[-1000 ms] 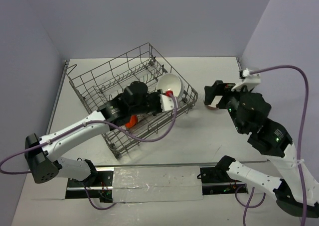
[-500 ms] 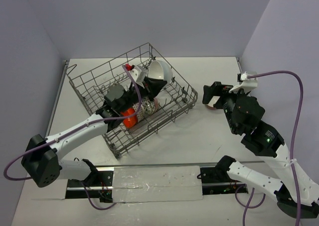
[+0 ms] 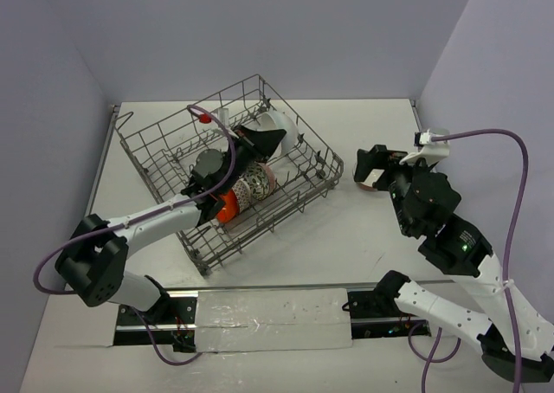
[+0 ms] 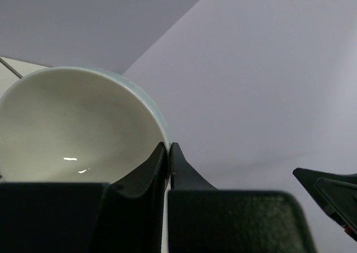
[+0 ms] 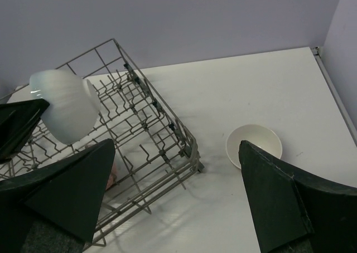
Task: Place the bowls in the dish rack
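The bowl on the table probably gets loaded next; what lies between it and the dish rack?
Nothing but bare tabletop separates the bowl from the dish rack; the right wrist view shows this stretch clearly.

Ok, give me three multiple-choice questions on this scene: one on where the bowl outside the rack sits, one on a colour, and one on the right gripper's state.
1. Where is the loose bowl?
A. On the table, right of the dish rack
B. Inside the dish rack
C. On the floor

2. What colour is the inside of the held bowl in the left gripper?
A. Orange
B. White
C. Black

3. How is the right gripper?
A. Shut on a bowl
B. Shut, empty
C. Open, empty

Answers:
1. A, the right wrist view shows it on bare tabletop past the rack's corner.
2. B, the left wrist view shows a plain white interior.
3. C, its fingers stand wide apart and grip nothing.
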`<state>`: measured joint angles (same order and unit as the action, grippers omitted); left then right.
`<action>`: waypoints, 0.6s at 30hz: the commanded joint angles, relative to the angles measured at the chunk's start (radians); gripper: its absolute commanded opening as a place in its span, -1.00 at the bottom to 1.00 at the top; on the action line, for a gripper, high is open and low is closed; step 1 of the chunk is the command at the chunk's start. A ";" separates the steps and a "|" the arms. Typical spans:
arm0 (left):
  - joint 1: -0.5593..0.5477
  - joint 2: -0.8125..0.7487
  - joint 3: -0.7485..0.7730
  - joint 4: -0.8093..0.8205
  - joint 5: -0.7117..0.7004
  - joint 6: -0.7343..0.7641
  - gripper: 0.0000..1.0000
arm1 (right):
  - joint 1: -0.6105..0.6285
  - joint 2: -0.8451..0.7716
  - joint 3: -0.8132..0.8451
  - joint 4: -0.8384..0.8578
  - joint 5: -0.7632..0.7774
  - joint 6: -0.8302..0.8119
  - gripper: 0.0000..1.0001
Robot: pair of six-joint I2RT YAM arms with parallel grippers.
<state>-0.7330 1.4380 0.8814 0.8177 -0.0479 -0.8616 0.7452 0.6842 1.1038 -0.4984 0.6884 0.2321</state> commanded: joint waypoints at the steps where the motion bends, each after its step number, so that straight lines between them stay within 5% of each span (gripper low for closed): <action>1: 0.010 0.018 -0.007 0.162 -0.069 -0.169 -0.99 | -0.003 -0.012 -0.018 0.060 0.034 -0.025 0.99; 18: 0.023 0.165 -0.047 0.239 -0.079 -0.464 -1.00 | -0.006 -0.038 -0.073 0.100 0.062 -0.071 0.99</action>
<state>-0.7136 1.5929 0.8345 0.9005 -0.1055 -1.2304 0.7452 0.6495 1.0389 -0.4549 0.7227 0.1806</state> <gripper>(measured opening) 0.079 0.994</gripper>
